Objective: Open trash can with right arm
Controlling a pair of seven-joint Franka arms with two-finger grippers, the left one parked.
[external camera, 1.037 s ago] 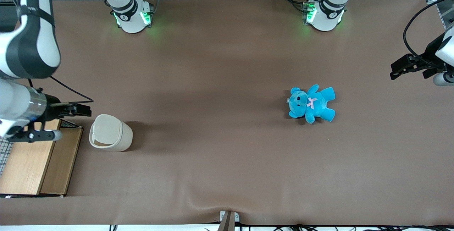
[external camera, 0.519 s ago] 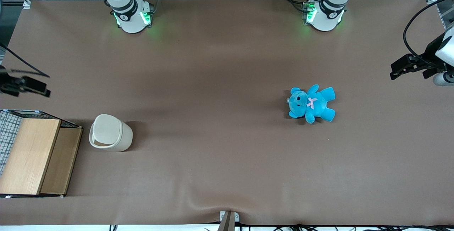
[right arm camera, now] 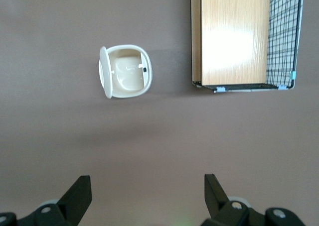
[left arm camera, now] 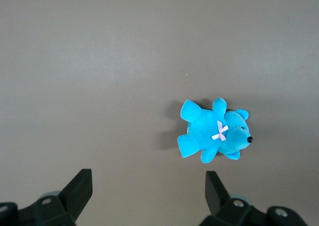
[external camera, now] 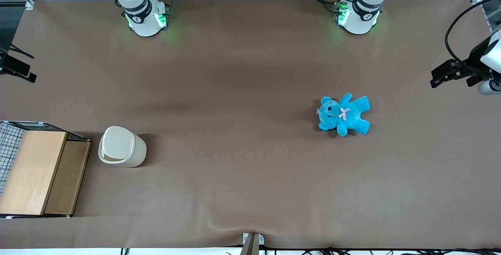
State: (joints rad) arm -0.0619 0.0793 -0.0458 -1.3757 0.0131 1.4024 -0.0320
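The trash can (external camera: 121, 146) is a small cream-white bin standing on the brown table toward the working arm's end, beside the wooden box. In the right wrist view the trash can (right arm camera: 127, 70) shows its hollow inside, with the lid standing on edge along one side. My right gripper (external camera: 17, 69) is at the table's edge, farther from the front camera than the can and well apart from it. In the right wrist view the gripper (right arm camera: 147, 177) is open and empty, high above bare table.
A wooden box (external camera: 39, 172) with a wire mesh side stands beside the can; it also shows in the right wrist view (right arm camera: 232, 34). A blue teddy (external camera: 343, 114) lies toward the parked arm's end of the table.
My right arm has swung away from above the box and can, going farther from the front camera and almost out of that view. The can has not moved.
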